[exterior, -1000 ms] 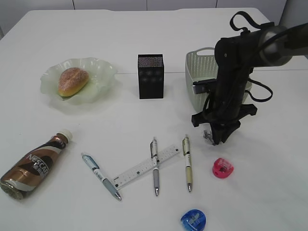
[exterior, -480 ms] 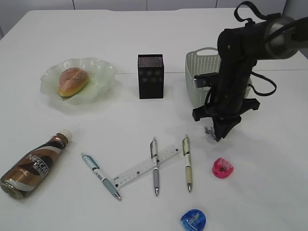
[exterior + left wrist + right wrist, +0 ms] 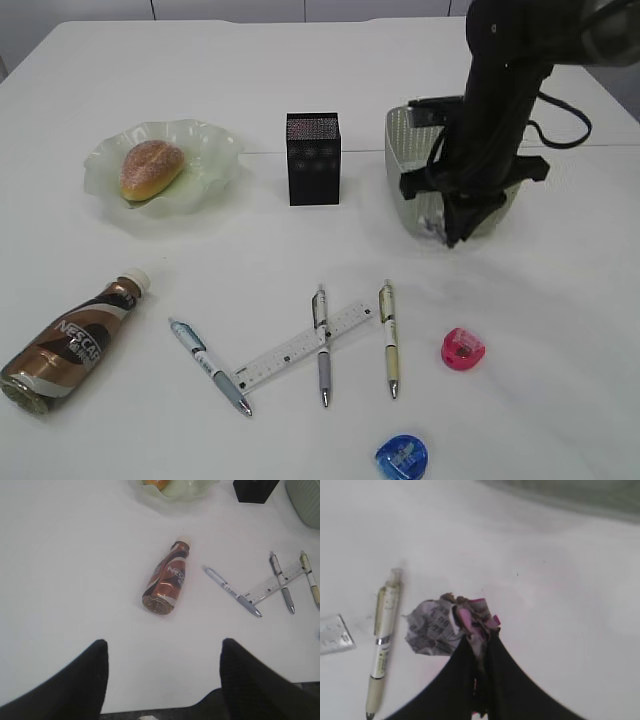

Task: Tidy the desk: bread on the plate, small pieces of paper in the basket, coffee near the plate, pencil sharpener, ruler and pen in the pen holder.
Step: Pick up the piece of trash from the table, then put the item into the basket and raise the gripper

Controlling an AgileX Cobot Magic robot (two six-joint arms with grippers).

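**Inspector:** Where does the load lie relative to its target?

**Assistant:** The right gripper [image 3: 477, 645] is clamped on a crumpled paper [image 3: 432, 627], lifted off the table. In the exterior view the basket [image 3: 405, 140] stands just behind it, rim higher than the jaws. The right arm is the nearer one.

**Inspector:** The other arm?

**Assistant:** The left gripper [image 3: 162, 680] hangs with its jaws apart, holding nothing.

**Inspector:** Materials?

**Assistant:** The paper is a printed, creased, irregular wad, and soft by my judgement. The basket is pale perforated plastic, open-topped.
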